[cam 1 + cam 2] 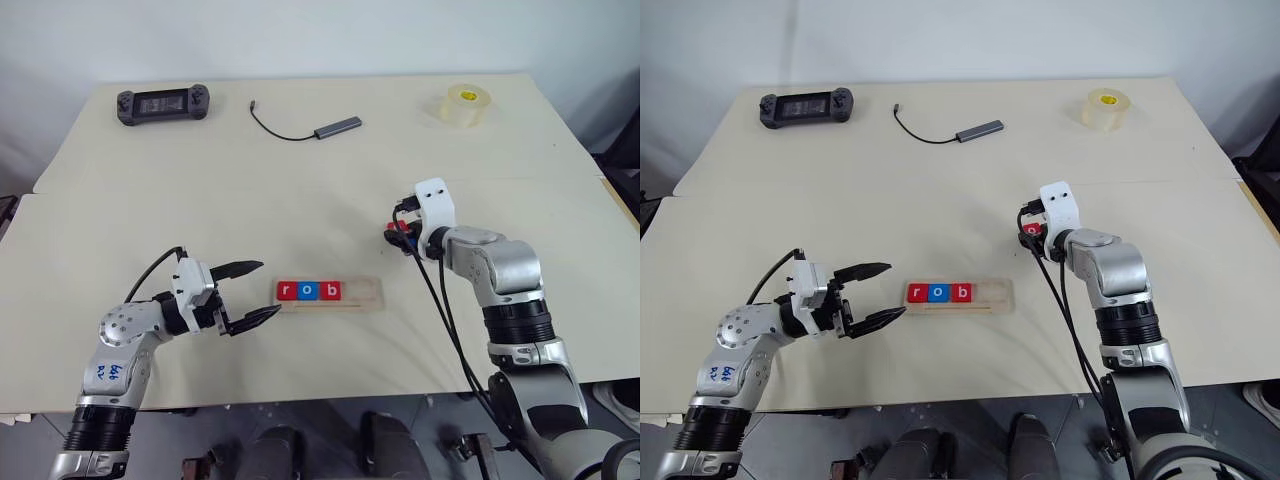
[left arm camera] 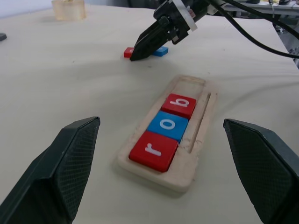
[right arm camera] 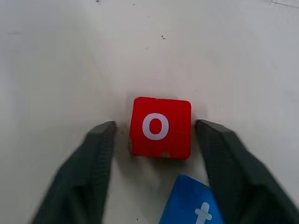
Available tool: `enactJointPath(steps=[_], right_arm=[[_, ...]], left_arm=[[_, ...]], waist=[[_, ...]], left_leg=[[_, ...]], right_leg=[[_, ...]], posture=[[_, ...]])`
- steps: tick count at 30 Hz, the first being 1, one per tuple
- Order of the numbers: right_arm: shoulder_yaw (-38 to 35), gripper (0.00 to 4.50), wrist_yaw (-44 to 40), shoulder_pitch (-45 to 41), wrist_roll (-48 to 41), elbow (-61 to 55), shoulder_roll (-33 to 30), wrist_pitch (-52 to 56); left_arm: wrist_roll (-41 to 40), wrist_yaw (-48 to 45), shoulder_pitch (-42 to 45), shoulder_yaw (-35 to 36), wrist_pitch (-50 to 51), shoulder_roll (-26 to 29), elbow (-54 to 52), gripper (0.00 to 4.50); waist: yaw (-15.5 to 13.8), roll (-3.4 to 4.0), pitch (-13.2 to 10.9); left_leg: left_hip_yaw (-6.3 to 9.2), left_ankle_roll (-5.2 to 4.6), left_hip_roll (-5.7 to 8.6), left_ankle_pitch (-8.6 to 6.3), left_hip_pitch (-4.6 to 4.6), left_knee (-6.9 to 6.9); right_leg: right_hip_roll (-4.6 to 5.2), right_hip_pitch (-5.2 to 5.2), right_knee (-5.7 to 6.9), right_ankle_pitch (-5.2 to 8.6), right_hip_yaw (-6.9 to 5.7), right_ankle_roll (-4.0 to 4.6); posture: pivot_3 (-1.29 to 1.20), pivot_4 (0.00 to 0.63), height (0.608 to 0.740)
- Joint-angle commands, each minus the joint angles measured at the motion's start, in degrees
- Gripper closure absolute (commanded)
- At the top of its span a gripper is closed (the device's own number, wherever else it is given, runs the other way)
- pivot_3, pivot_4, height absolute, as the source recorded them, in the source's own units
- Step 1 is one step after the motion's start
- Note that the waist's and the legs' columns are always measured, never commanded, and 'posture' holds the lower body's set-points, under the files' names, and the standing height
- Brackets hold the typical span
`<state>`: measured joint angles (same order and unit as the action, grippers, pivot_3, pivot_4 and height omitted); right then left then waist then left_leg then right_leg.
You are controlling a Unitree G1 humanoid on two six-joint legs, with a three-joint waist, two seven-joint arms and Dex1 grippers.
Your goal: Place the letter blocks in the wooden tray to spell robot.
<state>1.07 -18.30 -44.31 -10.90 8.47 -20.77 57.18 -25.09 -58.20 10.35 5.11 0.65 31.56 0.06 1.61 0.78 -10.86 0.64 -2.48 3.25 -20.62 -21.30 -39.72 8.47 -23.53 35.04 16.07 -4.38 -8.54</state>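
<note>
Three flat square letter tiles, a red r, a blue o and a red b, already lie side by side at the left end of the long pale-wood tray, leaving two places free at its right end. The step in hand is fetching the fourth letter. On the cream bench beyond the tray, the right gripper is set low over the red square o tile; its black fingers stand on either side of the tile, partly closed, with a narrow gap on each side, so nothing is gripped yet. A blue t tile lies just beside the red one. The left gripper hovers beside the tray's left end, fingers spread wide and empty. Next, probably, the right fingers must close squarely without nudging the t.
</note>
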Motion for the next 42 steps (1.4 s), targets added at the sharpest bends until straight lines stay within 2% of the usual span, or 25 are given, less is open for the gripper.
enactJointPath(steps=[1,4,7,11,15,22,27,29,32,33,36,38,42], right_arm=[[-0.3,3.01,0.0,-0.5,0.3,-0.7,0.3,-1.2],[-0.6,3.05,-0.7,-0.6,-0.1,-1.5,0.1,-2.0],[-3.3,3.05,-3.3,-1.0,-4.1,-7.4,-0.4,0.0],[-5.5,3.05,-4.1,0.9,-6.0,-15.3,-4.3,5.7],[-9.7,3.05,-2.8,8.0,-8.2,-27.9,-7.5,15.4],[-17.5,3.05,2.7,21.3,-8.2,-47.7,-2.1,31.4],[-17.4,3.05,7.1,26.4,-5.9,-53.2,3.9,34.6],[-16.3,2.27,8.0,27.0,-5.8,-54.1,6.0,35.1],[-15.8,1.41,7.6,27.1,-6.2,-54.2,7.2,34.9],[-15.7,1.07,6.2,27.0,-6.9,-53.7,5.6,34.0],[-15.9,0.03,-1.1,28.2,-9.3,-50.0,-4.6,27.6],[-16.5,0.03,-6.6,28.9,-11.0,-47.0,-10.2,21.8],[-13.7,0.03,-24.5,31.6,-12.8,-39.7,-23.1,2.0]], left_arm=[[-0.2,0.5,-0.3,0.8,-0.3,0.2,-2.7,0.0],[-0.2,0.7,-0.1,0.6,-0.3,0.2,-2.6,0.0],[-0.2,0.2,1.3,-0.1,-0.4,-0.2,-1.4,0.0],[0.5,-0.6,3.1,-0.9,-1.3,-0.7,0.9,0.0],[0.6,-2.2,5.3,-2.0,-1.9,-1.4,3.6,0.0],[-0.1,-6.6,8.0,-2.9,-3.0,-1.7,6.4,0.0],[-0.5,-9.4,8.3,-2.9,-2.1,-0.8,7.0,0.0],[-0.3,-9.6,8.2,-3.0,-2.0,-0.8,6.8,0.0],[-0.2,-9.5,8.1,-2.9,-1.9,-1.0,6.6,0.0],[-0.1,-9.4,8.2,-2.8,-1.9,-0.9,6.5,0.0],[-0.2,-9.2,7.4,-2.1,-2.3,-0.5,5.8,0.0],[-0.4,-9.4,6.6,-1.7,-2.5,-0.1,5.1,0.0],[-0.8,-9.2,5.3,-1.3,-2.3,0.4,3.1,0.0]], waist=[[0.0,0.0,0.0],[0.0,0.0,0.0],[0.0,0.01,0.0],[-0.3,0.01,0.0],[-1.4,-0.01,0.0],[-1.6,-0.01,0.0],[-1.4,0.0,0.0],[-1.5,0.0,0.0],[-1.5,0.0,0.0],[-1.5,0.0,0.0],[-1.8,0.0,0.0],[-1.7,-0.02,0.0],[-1.6,-0.03,0.0]], left_leg=[[0.0,0.0,0.0,0.0,0.0,-0.02],[-0.01,0.0,0.0,0.0,0.0,-0.02],[-0.01,0.0,0.0,0.0,-0.01,-0.02],[0.05,0.0,0.01,0.0,-0.03,-0.02],[0.12,0.0,0.02,0.0,-0.03,0.0],[0.05,0.0,0.02,0.0,-0.06,-0.01],[-0.02,0.01,0.01,-0.01,-0.03,-0.01],[-0.03,0.01,0.01,0.0,0.0,-0.01],[-0.03,0.01,0.02,0.0,0.0,-0.01],[-0.03,0.01,0.03,0.0,0.0,0.0],[0.01,-0.03,0.08,0.01,-0.01,0.0],[0.04,-0.09,0.14,0.01,-0.01,0.0],[-0.04,-0.1,0.07,0.0,0.0,0.08]], right_leg=[[0.0,0.0,0.0,0.0,0.0,0.0],[0.0,0.0,0.01,0.0,0.01,0.0],[0.0,-0.01,0.0,0.0,0.01,0.0],[0.01,0.0,0.0,0.0,-0.03,0.0],[0.01,0.04,-0.04,0.0,-0.07,0.0],[0.01,0.01,-0.06,0.0,-0.02,0.0],[-0.02,-0.01,-0.02,0.0,0.04,0.0],[-0.02,-0.01,0.0,0.0,0.08,0.0],[-0.02,-0.01,0.0,0.0,0.09,0.0],[-0.02,-0.01,0.01,0.0,0.1,0.0],[0.0,0.01,-0.02,0.0,0.09,0.0],[0.03,0.05,-0.06,0.0,0.08,-0.01],[0.0,0.05,-0.16,0.0,0.07,-0.02]], posture=[[0.0,0.15,0.74],[0.0,0.15,0.74],[0.0,0.15,0.74],[0.0,0.15,0.74],[0.0,0.15,0.74],[0.0,0.15,0.74],[0.0,0.15,0.74],[0.0,0.15,0.74],[0.0,0.15,0.74],[0.0,0.15,0.74],[0.0,0.15,0.74],[0.0,0.15,0.74],[0.0,0.15,0.74]])
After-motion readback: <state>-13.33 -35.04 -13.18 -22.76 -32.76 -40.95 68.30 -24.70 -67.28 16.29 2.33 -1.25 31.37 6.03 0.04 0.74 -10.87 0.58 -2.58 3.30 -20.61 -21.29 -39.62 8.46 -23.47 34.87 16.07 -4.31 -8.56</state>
